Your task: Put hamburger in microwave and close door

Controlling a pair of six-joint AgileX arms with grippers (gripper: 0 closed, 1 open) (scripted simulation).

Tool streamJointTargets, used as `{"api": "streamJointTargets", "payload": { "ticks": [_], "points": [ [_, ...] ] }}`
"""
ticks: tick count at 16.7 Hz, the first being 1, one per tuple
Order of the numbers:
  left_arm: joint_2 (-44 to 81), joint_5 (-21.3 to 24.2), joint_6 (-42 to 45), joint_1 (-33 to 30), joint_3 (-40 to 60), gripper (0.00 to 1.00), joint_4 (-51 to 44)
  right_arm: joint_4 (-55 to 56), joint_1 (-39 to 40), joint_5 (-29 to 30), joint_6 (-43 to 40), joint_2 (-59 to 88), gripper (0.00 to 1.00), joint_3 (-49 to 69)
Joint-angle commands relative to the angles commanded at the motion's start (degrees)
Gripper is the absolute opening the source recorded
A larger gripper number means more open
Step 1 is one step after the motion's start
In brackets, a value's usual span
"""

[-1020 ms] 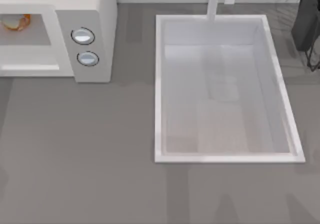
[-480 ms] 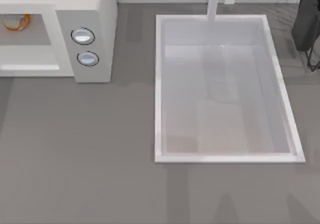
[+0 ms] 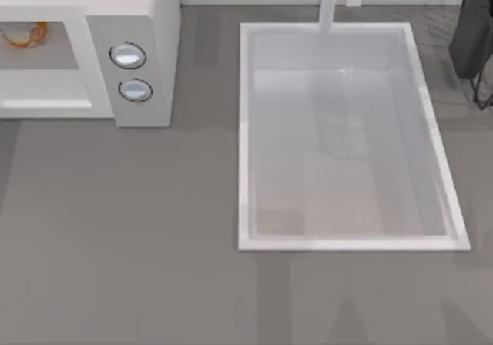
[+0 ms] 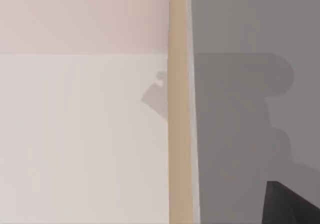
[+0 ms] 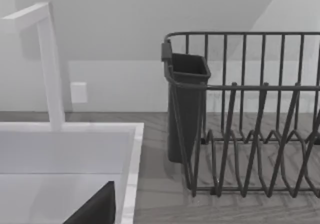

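The off-white microwave (image 3: 131, 21) stands at the table's far left, its two round knobs (image 3: 127, 55) on the side panel. Its grey cavity is open toward the front, and the orange-brown hamburger (image 3: 23, 33) lies inside it near the back. The left wrist view looks closely at a flat white panel with a thin tan edge (image 4: 179, 134), apparently the door, beside the grey counter. A dark part of my left gripper (image 4: 292, 206) juts in at that view's corner. A dark part of my right gripper (image 5: 95, 209) hangs over the sink.
A large white sink basin (image 3: 245, 145) with a white faucet (image 5: 50, 64) takes up the middle and right of the table. At the far right stands a dark wire dish rack (image 5: 260, 134) with a dark cutlery holder (image 5: 186, 104). Grey counter (image 3: 123, 229) lies in front.
The hamburger, the microwave and the sink stay as they were. Only the faint shadows along the counter's left and front edges shift slightly.
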Motion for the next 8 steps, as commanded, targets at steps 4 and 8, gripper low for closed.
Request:
{"api": "streamJointTargets", "payload": {
  "ticks": [4, 8],
  "points": [
    [-7.3, -2.2, -4.7, -4.3, -8.8, 0.0, 4.1, 0.0, 0.0, 0.0, 0.0, 0.0, 1.0, 0.0],
    [-14.5, -4.2, -9.3, -8.5, -17.5, 0.0, 8.2, 0.0, 0.0, 0.0, 0.0, 0.0, 1.0, 0.0]
  ]
}}
